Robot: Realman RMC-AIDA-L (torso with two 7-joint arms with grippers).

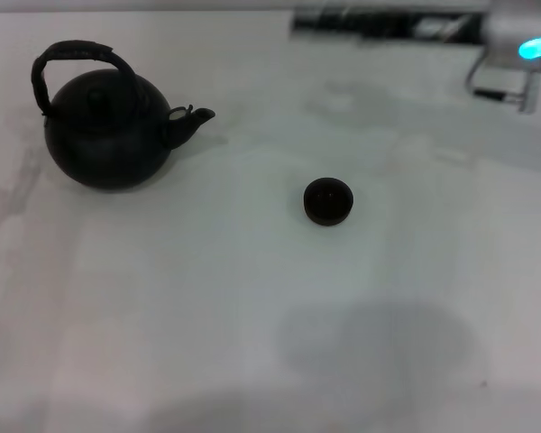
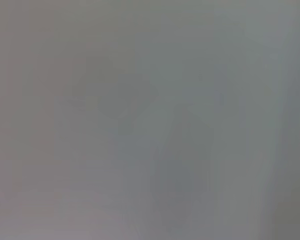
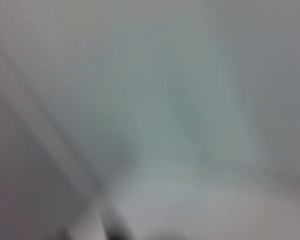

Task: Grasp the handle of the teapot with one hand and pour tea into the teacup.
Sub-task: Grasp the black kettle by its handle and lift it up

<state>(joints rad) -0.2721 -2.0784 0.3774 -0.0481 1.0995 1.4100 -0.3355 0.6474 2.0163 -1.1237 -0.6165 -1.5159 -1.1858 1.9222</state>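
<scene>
A round matte black teapot (image 1: 108,135) stands upright at left, its rough arched handle (image 1: 72,56) overhead, spout toward a small low black teacup (image 1: 328,200) well apart.

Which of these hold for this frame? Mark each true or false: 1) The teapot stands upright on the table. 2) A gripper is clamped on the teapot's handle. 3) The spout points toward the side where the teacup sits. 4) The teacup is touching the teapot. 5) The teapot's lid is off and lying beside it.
1) True. The teapot stands upright on the table.
2) False. The handle arches free over the pot; no gripper is on it.
3) True. The spout points to the robot's right, the side where the teacup sits.
4) False. The teacup stands apart from the teapot, with bare table between them.
5) False. The lid sits on the pot under the handle.
</scene>
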